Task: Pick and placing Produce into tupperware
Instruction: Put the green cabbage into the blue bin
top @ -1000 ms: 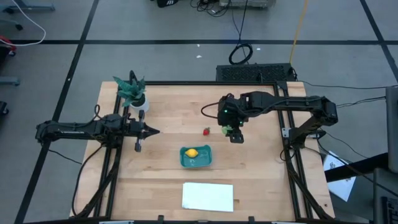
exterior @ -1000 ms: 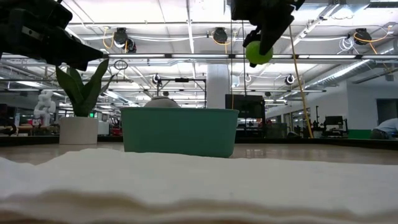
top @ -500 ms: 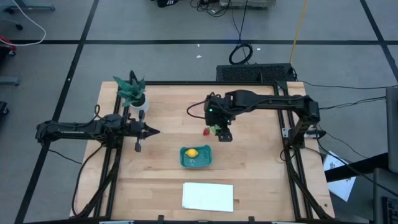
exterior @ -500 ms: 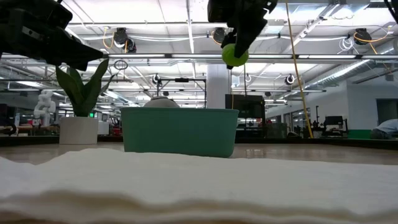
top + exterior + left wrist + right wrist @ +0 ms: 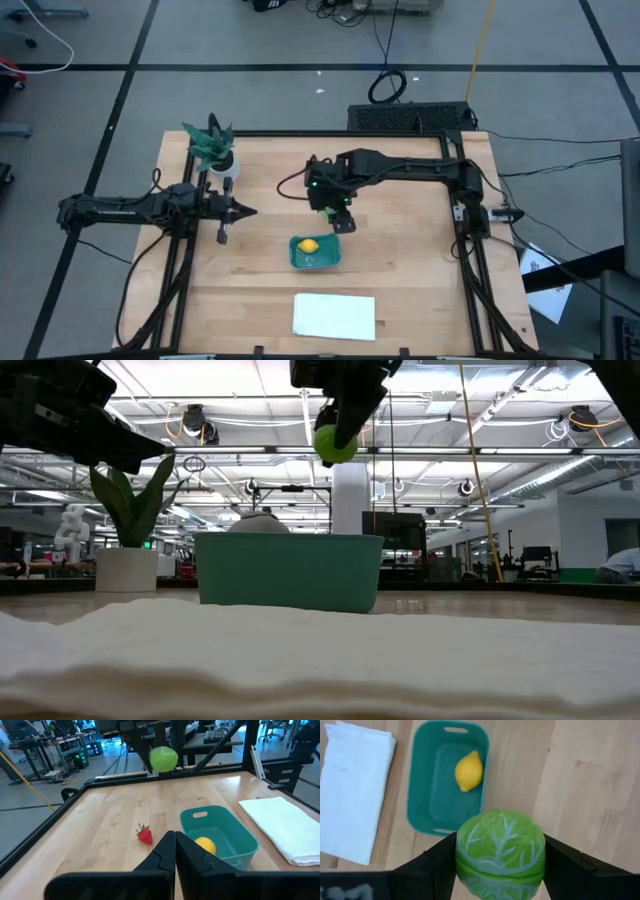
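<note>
hanging above the table, the right gripper (image 5: 335, 445) has its two fingers spread wide around the round green fruit (image 5: 500, 851) and clamped on its sides, so the ball is held clear of the wood; in the high view that gripper (image 5: 341, 220) sits just behind the far edge of the teal tupperware (image 5: 297, 258), not yet over its middle; the green fruit is round, so it has no long axis to speak of, though pale leaf-vein lines run up its face toward the right wrist camera; the yellow lemon (image 5: 309, 245) lies inside the tupperware, toward one end of the tub, its long axis running roughly along the tub's length with a pointed tip toward the tub's end handle slot; the red strawberry (image 5: 145, 835) rests on the bare wood near the tupperware but apart from it, leafy cap up; the left gripper (image 5: 247, 211) waits at the table's left side, fingers pressed together on nothing; a white folded cloth (image 5: 334, 315) lies near the front edge, and a potted plant (image 5: 212, 148) stands at the back left.
</note>
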Robot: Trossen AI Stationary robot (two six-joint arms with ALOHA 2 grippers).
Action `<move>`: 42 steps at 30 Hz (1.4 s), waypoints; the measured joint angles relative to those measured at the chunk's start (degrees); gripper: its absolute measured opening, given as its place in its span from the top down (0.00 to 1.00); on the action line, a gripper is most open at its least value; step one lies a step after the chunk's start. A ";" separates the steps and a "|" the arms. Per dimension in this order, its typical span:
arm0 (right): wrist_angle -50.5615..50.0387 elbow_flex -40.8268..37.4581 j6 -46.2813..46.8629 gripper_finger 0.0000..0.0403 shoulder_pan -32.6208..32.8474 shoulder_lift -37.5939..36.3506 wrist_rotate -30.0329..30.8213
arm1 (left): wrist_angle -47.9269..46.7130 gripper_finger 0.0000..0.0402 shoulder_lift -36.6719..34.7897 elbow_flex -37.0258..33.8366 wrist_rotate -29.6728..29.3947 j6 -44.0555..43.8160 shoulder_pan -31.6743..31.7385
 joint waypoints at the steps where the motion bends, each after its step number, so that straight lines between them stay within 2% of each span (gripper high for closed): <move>1: 0.19 0.59 -0.18 0.44 0.22 0.65 -0.02 | 0.00 0.99 0.02 0.01 -0.02 0.00 0.00; 18: 1.94 0.88 -0.51 0.44 1.42 2.24 -0.01 | -0.04 0.99 0.02 -0.01 -0.02 -0.20 0.00; 34: 8.44 -5.94 -2.64 0.43 3.51 2.18 -0.47 | -0.48 0.99 0.00 -0.02 -0.02 -0.20 0.00; 42: 13.38 -9.12 -3.41 0.44 3.48 2.18 -4.64 | -0.55 0.99 0.00 -0.02 -0.01 -0.20 0.00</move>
